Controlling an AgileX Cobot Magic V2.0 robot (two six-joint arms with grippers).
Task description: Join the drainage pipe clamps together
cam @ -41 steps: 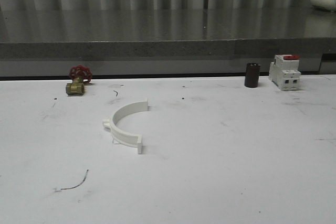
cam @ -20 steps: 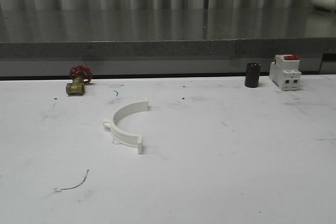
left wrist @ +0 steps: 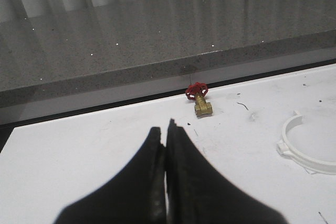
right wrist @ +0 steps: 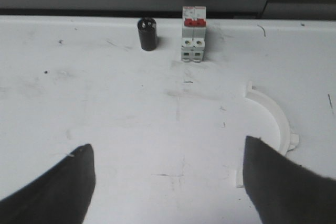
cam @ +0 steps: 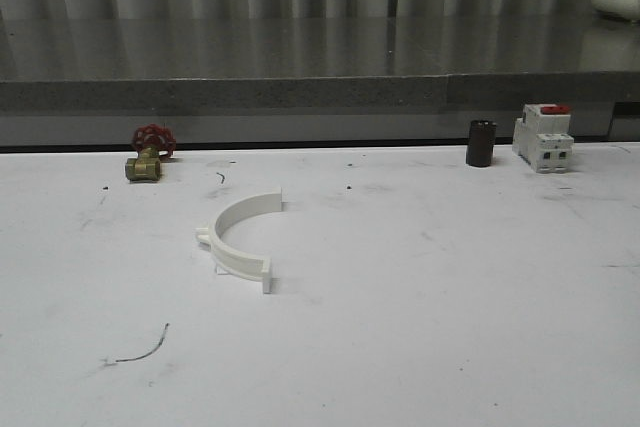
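One white half-ring drainage pipe clamp (cam: pixel 240 260) lies on the white table left of centre, its open side facing right; it also appears in the left wrist view (left wrist: pixel 310 162). A second clamp half (right wrist: pixel 270 106) lies on the table in the right wrist view, its near end beside the right finger. My left gripper (left wrist: pixel 165 127) is shut with nothing in it, hovering over bare table short of the first clamp. My right gripper (right wrist: pixel 167 142) stands wide open and empty above the table.
A brass valve with a red handwheel (cam: pixel 148 154) sits at the back left. A black cylinder (cam: pixel 480 143) and a white breaker with a red top (cam: pixel 543 137) stand at the back right. A grey stone ledge (cam: pixel 320 87) runs behind the table.
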